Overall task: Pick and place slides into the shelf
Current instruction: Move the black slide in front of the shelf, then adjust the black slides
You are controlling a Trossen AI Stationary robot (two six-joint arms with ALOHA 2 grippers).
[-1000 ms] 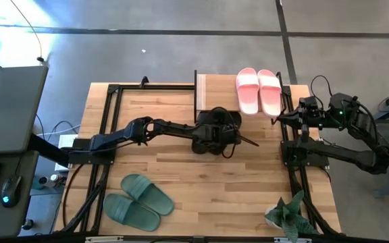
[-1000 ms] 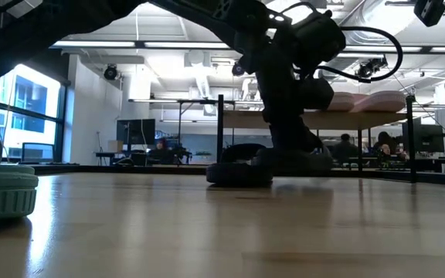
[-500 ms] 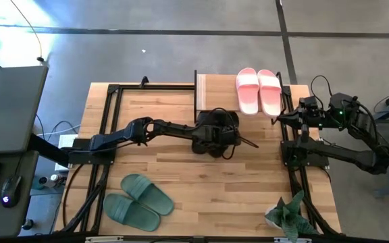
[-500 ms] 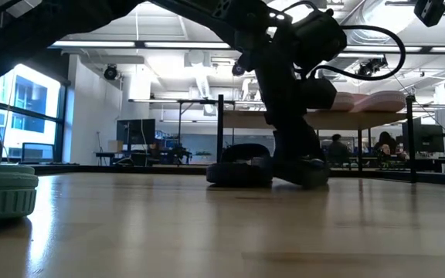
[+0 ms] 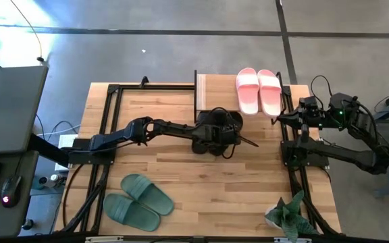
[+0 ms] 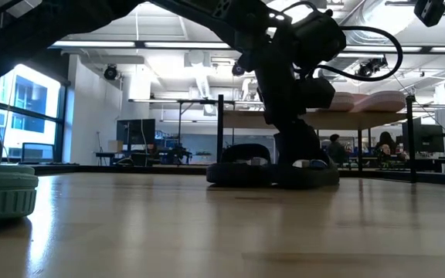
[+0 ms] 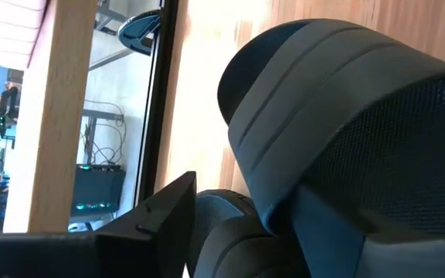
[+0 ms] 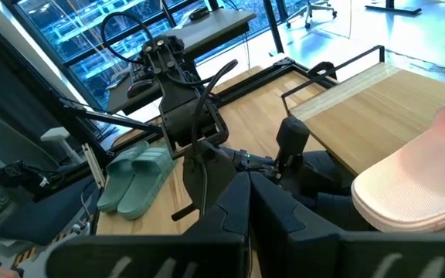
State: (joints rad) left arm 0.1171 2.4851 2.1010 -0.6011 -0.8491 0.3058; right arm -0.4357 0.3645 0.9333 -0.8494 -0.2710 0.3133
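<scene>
My left hand (image 5: 215, 135) is down over the black slides (image 5: 223, 127) near the middle of the counter (image 5: 181, 182), just in front of the shelf (image 5: 211, 91). From the low view the black pair (image 6: 273, 171) lies flat on the wood under the shelf's front edge, and my fingers stand parted around one of them, no longer pinching it. Close up, the wide strap (image 7: 338, 100) is a smooth, ribbed arch with a fine mesh lining inside.

I count three pairs, six slides in all. The pink slides (image 5: 258, 90) sit side by side on top of the shelf, toward its right end, long axes running from the counter's front to its back. They look soft and matte with one broad strap each. The dark green slides (image 5: 137, 201) lie at the front left of the counter, laid at a slant and overlapping a little. Which way the black pair runs I cannot tell, as my arm covers it.

The shelf has a pale plank top and thin black posts. The counter is butcher-block wood.

My right hand (image 8: 246, 193) waits at the counter's right edge beside the shelf, fingers closed on nothing.
</scene>
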